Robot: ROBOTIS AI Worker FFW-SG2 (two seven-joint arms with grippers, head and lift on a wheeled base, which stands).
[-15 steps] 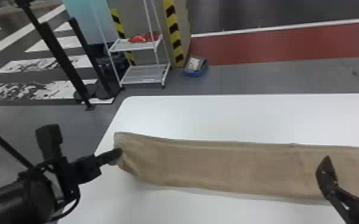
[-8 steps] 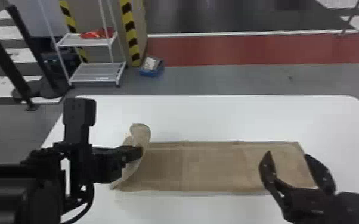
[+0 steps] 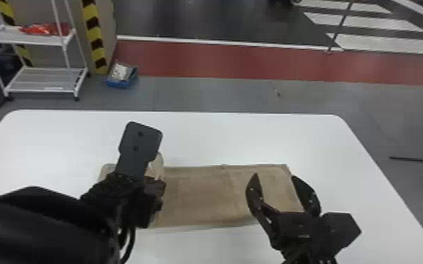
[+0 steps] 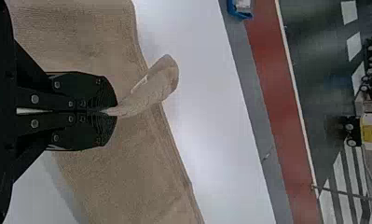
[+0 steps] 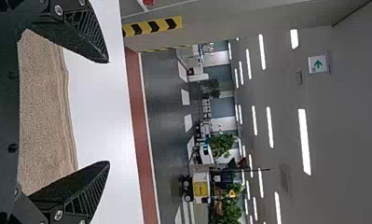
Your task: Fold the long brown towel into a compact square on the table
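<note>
In the head view the brown towel (image 3: 203, 196) lies as a long strip across the table, its left part hidden behind my left arm. My left gripper (image 3: 160, 186) is over that left part, holding a raised bit of cloth. The left wrist view has the left gripper (image 4: 113, 112) shut on a fold of the towel (image 4: 151, 93), which stands up above the flat layer. At the towel's right end, my right gripper (image 3: 277, 182) stands open. In the right wrist view the right gripper (image 5: 108, 112) has its fingers wide apart, with the towel (image 5: 46, 112) below.
The white table (image 3: 239, 137) extends behind the towel and to its right. On the floor beyond it are a white shelf rack (image 3: 42, 79) holding red items and a blue box (image 3: 121, 75). Stand legs (image 3: 418, 159) are on the floor at the right.
My left gripper has carried the towel's left end to the right, over the rest of the cloth. The head view has swung to the right. My right gripper remains open by the right end.
</note>
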